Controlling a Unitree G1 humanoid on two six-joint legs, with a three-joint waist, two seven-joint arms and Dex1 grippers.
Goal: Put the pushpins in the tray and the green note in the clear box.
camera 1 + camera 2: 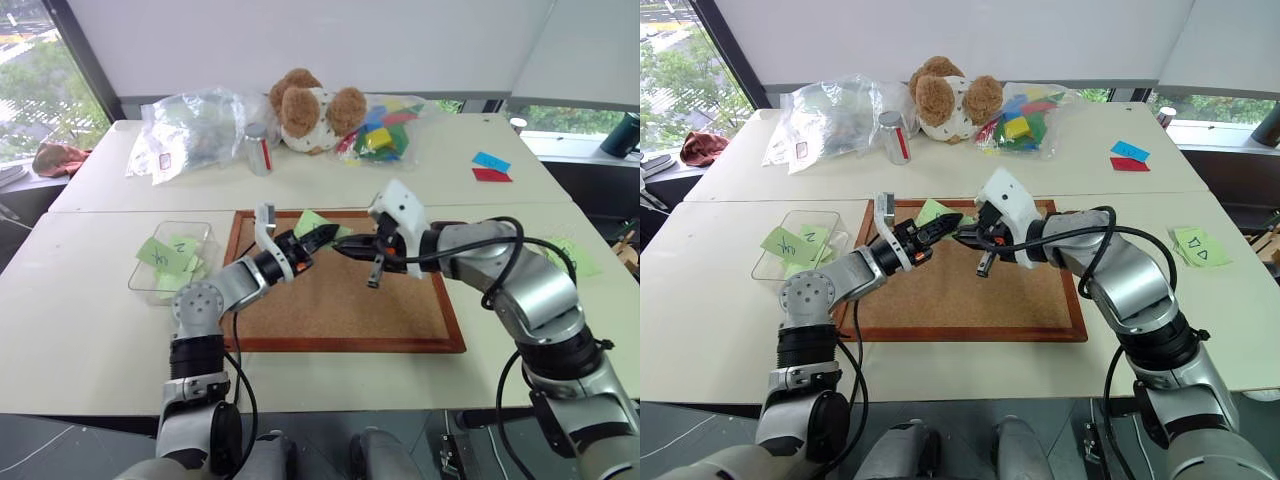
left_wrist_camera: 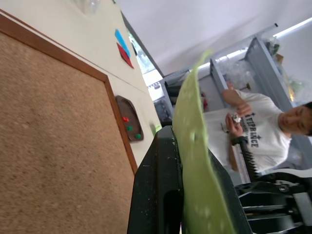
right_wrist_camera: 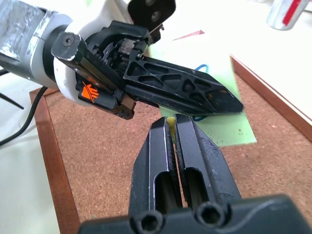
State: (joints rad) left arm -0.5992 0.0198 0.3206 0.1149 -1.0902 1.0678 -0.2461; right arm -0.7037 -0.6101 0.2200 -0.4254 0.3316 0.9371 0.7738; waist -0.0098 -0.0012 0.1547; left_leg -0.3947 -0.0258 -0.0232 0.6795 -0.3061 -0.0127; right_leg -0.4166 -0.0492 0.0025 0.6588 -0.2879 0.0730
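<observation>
The green note [image 1: 311, 221] hangs over the far edge of the corkboard [image 1: 340, 300], and my left gripper [image 1: 326, 236] is shut on it; in the left wrist view the pale sheet [image 2: 194, 146] stands pinched between the black fingers. My right gripper [image 1: 341, 247] is shut, tip to tip with the left one just under the note [image 3: 225, 129]. A tiny yellowish speck sits at its tips [image 3: 170, 120]; I cannot tell what it is. The dark brown tray [image 2: 122, 104] lies beside the corkboard's frame and holds a red pushpin [image 2: 125, 118] and two green ones [image 2: 129, 128]. The clear box [image 1: 136, 281] to the left holds several green notes.
A plush bear [image 1: 310, 105], a can [image 1: 258, 148] and two clear plastic bags [image 1: 195, 130] line the far table. Blue and red notes [image 1: 490, 165] lie far right, and green notes [image 1: 1198, 245] lie near the right edge. A person [image 2: 248, 131] stands beyond the table.
</observation>
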